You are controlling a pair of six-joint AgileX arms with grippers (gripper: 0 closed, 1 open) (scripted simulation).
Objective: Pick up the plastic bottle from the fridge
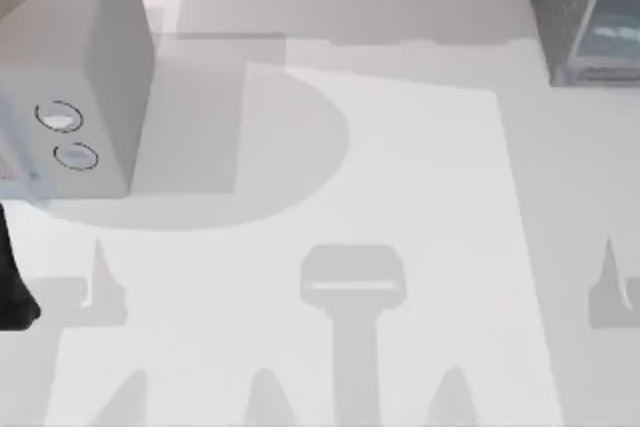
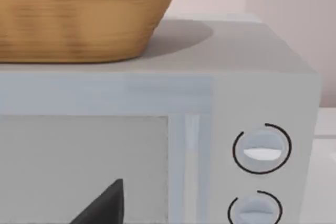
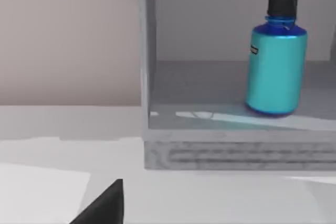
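Right wrist view: plastic bottle [image 3: 276, 66] upright in fridge [image 3: 210, 145], well beyond jaws.

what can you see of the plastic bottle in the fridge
The small cyan-blue plastic bottle with a round black cap and a small dark label on its side stands upright on the grey shelf floor inside the open dark grey speckled fridge, near the front edge. Nothing else touches it. It looks smooth and glossy, and intact.
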